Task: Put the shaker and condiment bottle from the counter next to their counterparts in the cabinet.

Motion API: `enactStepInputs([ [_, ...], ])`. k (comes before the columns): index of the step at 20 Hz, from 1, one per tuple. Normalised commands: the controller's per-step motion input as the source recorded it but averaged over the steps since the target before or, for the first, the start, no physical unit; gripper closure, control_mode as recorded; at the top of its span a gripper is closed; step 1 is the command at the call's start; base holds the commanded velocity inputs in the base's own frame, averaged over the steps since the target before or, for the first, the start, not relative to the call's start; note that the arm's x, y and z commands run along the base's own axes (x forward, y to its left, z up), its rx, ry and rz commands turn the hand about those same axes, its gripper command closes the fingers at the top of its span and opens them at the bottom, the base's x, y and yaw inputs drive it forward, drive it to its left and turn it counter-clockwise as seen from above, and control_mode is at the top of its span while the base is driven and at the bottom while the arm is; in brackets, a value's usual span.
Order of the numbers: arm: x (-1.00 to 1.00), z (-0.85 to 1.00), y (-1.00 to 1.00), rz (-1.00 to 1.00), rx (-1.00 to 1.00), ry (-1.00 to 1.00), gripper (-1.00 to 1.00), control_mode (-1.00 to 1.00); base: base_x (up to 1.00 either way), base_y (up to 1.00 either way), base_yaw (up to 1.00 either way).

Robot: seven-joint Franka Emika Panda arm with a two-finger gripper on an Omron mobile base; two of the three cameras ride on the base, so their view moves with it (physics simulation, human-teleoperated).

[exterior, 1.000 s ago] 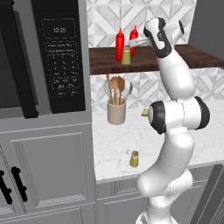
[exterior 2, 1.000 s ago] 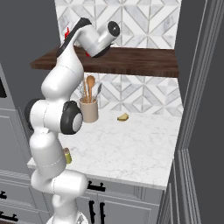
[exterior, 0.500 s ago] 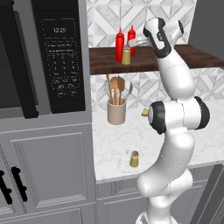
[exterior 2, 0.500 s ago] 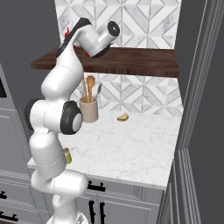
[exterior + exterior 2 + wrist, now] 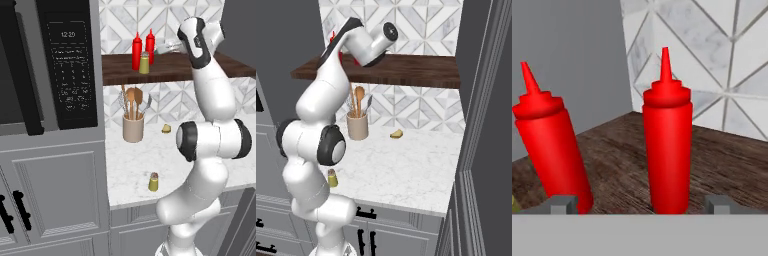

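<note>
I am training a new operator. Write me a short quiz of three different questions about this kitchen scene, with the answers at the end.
1. True or false: the gripper is shut on a red condiment bottle.
2. How many red bottles stand on the cabinet?
   A) one  B) two  C) three
3. Fill in: the shaker that is not yet put away stands on the ____, near its front edge.

Key
1. False. The fingertips stand apart on either side of the nearer bottle, open and not gripping it.
2. B. The second bottle stands upright beside the first, and another shaker stands in front of them.
3. Counter.
</note>
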Motion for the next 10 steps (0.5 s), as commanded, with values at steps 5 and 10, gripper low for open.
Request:
enactStepInputs([
  [5,-0.99,0.00,-0.22,0.00,0.06,-0.11,-1.00,-1.00,0.00,0.00,0.00],
  [10,-1.00,0.00,-0.07,0.00,0.01,-0.13,-1.00,-1.00,0.00,0.00,0.00],
])
